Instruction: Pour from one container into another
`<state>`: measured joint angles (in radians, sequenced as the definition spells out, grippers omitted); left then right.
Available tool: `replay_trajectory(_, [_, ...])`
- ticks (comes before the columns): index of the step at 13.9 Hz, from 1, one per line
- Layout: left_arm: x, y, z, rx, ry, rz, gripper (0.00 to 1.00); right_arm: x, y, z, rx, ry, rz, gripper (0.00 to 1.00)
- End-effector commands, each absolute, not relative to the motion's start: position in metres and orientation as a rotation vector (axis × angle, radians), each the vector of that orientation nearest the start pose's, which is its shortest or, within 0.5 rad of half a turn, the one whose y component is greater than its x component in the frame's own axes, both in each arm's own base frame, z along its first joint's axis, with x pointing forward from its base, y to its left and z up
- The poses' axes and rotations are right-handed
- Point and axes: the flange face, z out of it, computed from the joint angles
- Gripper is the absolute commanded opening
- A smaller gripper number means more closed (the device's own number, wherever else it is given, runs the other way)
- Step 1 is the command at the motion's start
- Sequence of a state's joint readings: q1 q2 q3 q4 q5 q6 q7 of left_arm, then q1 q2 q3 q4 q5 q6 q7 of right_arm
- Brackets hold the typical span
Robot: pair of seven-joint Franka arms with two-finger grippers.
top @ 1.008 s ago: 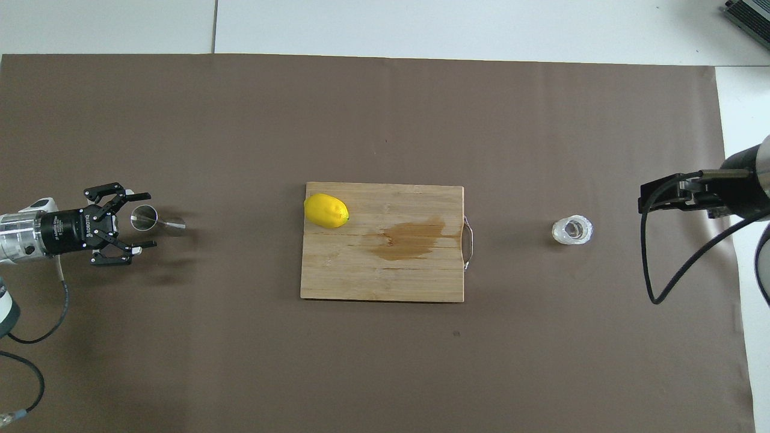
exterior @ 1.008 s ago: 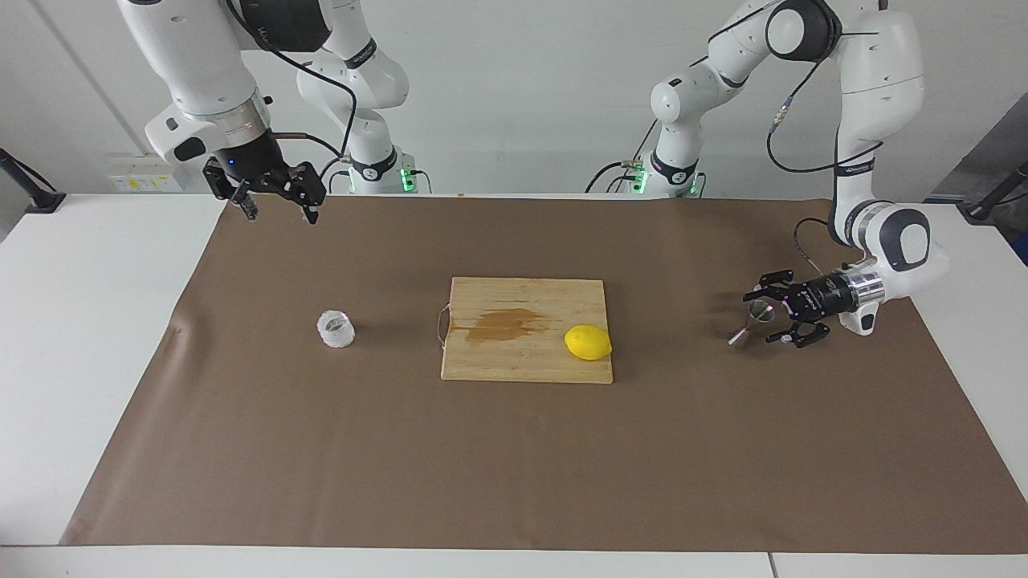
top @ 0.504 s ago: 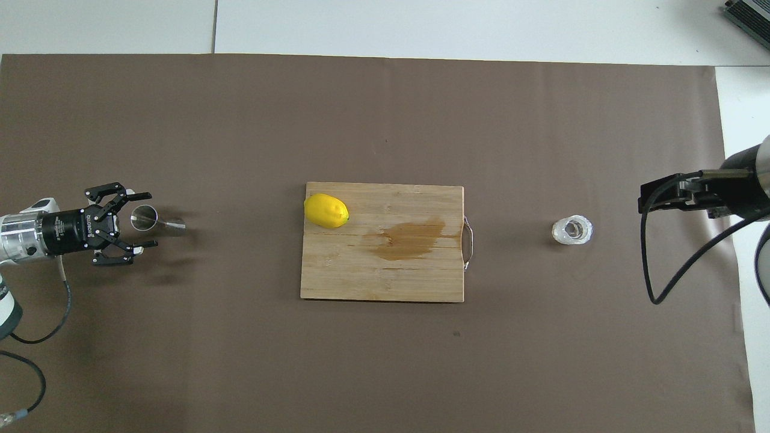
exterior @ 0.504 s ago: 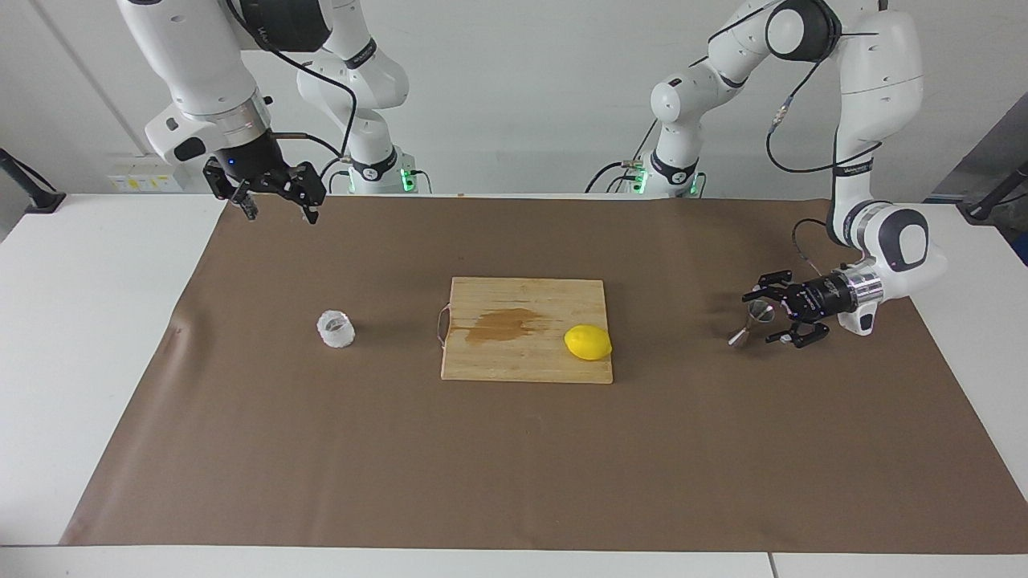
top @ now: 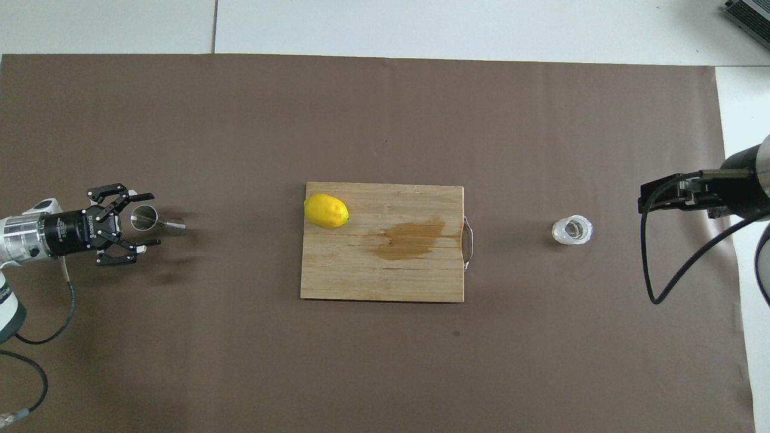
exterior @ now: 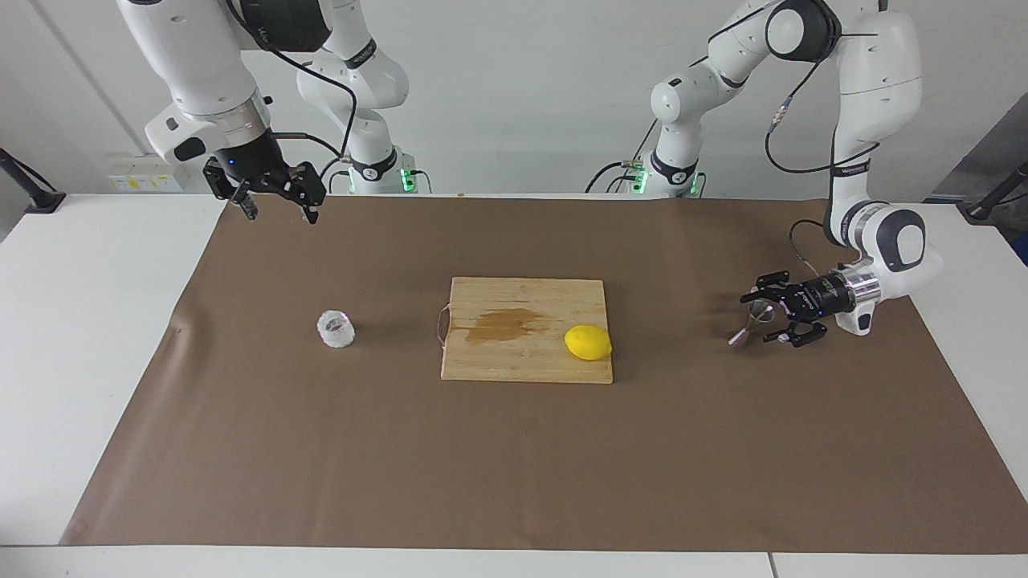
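the translucent cup (exterior: 336, 328) is seen upright on the brown mat (exterior: 514, 482), toward the right arm's end of the table, untouched, well apart from the wooden cutting board (exterior: 526, 365). something clear may be inside it; contents cannot be confirmed. the steel jigger (exterior: 753, 319) is stood on the mat toward the left arm's end, well apart from the board. a lemon (exterior: 587, 342) is lain on the board by the edge toward the jigger; a darker stain is noted mid-board.

the left gripper (exterior: 769, 319) is held low and sideways around the jigger, fingers spread open to either side of it, no contact confirmed. the right gripper (exterior: 276, 210) is parked high over the right arm's end of the mat, fingers open, holding nothing; that arm is judged waiting.

step judged: grasp of the jigger being set up, pouring not yet begun. next move calls for the fingers to be closed squarely on the jigger without tipping it, since it is narrow-waisted and slippery. the cup is then to be taken by the right gripper.
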<state>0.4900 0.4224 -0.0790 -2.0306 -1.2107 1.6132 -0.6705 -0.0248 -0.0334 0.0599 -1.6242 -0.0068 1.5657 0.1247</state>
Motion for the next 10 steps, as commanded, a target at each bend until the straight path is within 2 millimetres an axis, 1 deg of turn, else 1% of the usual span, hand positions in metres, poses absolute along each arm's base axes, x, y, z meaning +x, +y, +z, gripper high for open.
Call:
replay_trajectory(1, [0.5320, 0.1249, 0.2524, 1.218, 1.442, -0.978, 0.93, 0.5345, 0.0186, 0.6182, -3.125, 0.161, 0.043, 1.00])
replay_trajectory(4, [0.5323, 0.1247, 0.2517, 1.205, 1.442, -0.977, 0.88, 0.5345, 0.0186, 0.6182, -3.125, 0.161, 0.043, 1.00])
replay_trajectory(6, [0.5322, 0.1245, 0.2518, 1.205, 1.440, -0.978, 0.76, 0.5346, 0.0186, 0.6189, -3.125, 0.161, 0.040, 1.00])
replay_trajectory(10, [0.5326, 0.1247, 0.2515, 1.205, 1.440, -0.978, 0.74, 0.5345, 0.0186, 0.6182, -3.125, 0.161, 0.043, 1.00])
